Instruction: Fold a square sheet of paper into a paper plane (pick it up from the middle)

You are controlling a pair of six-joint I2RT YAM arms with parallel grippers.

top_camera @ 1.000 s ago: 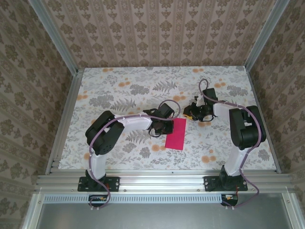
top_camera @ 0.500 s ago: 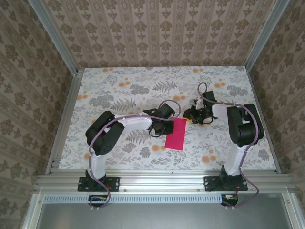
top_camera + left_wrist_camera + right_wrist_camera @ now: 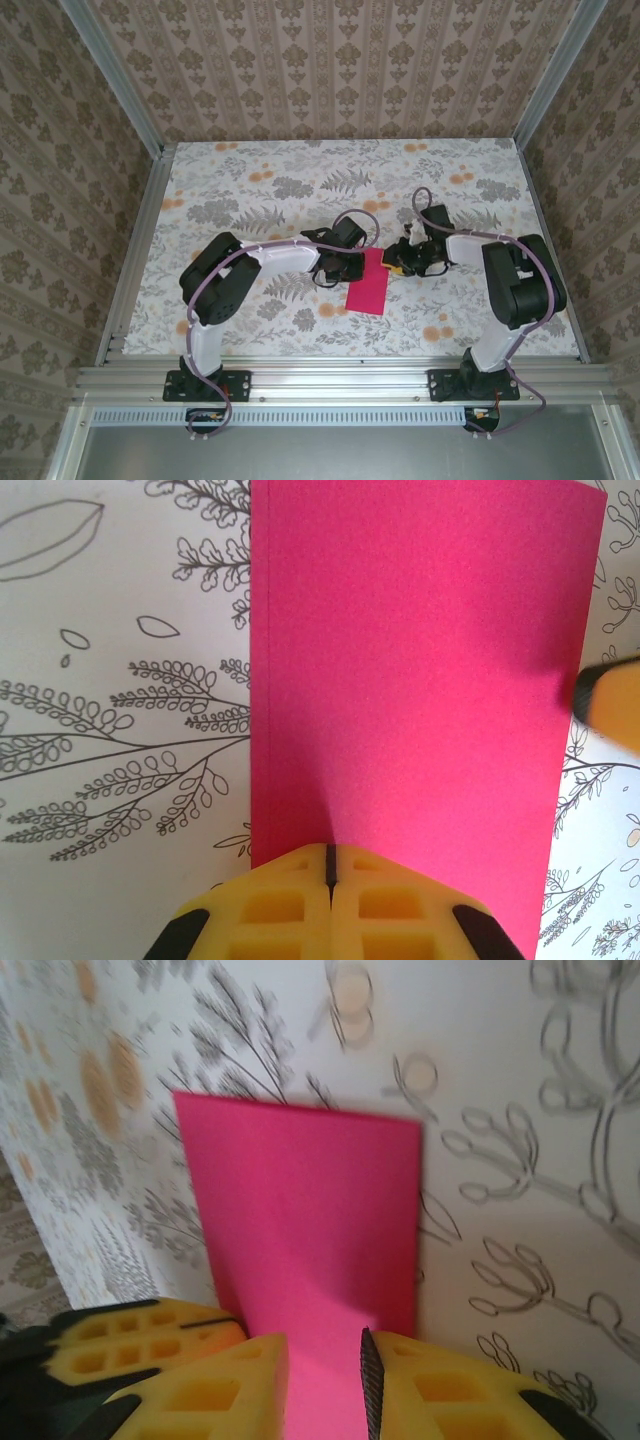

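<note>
Pink paper (image 3: 369, 283) lies flat on the flowered desk (image 3: 250, 200), between the two tools. It is seen as an oblong rather than a square. A faint doubled line along one long edge in the left wrist view suggests that it is already folded in half, though that is only a judgement.

The left tool (image 3: 328, 865) is pressed together. Its tips sit over the sheet, in from its left long edge, and the sheet stretches both ahead of them and back past them. The right tool (image 3: 325, 1360) is held slightly spread, and the paper is seen through the narrow gap. The sheet runs away in front of it, and whether any edge is caught cannot be told.

The paper is judged to be very light, thin and limp. It would be shifted by a slight nudge and creased or torn by a hard pinch. Lying flush on the desk, it offers little to grip, so an edge would have to be lifted or slid first. One side is best pinned under the closed tool. The edge beside the other tool is best taken lightly near its middle, so that the sheet does not droop unevenly.
</note>
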